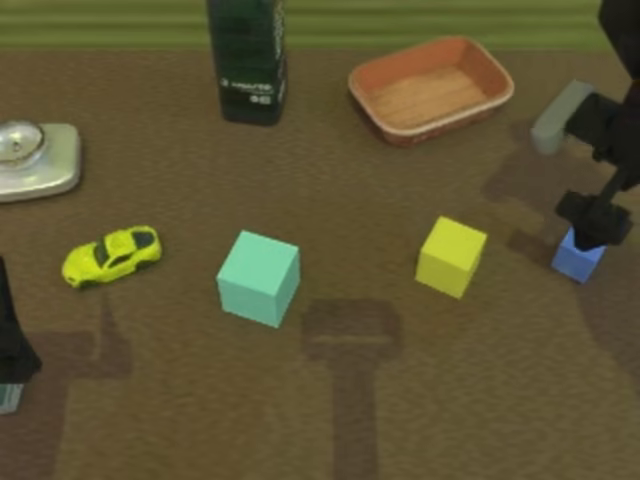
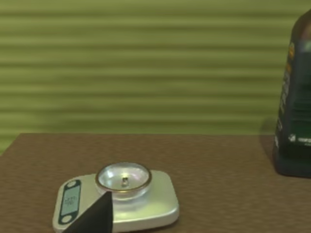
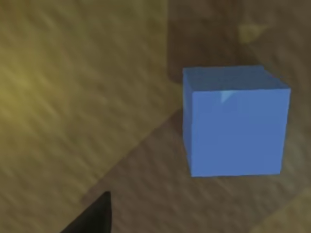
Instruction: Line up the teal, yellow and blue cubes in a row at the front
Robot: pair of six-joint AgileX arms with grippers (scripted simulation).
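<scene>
Directly under the right gripper (image 1: 592, 228) sits the blue cube (image 1: 578, 260); finger state can't tell. Left arm parked at table's left edge.

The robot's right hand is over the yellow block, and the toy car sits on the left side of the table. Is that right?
Not quite. The right gripper is over the blue cube, not the yellow cube; the top view shows it. The toy car is indeed on the table's left side.
</scene>
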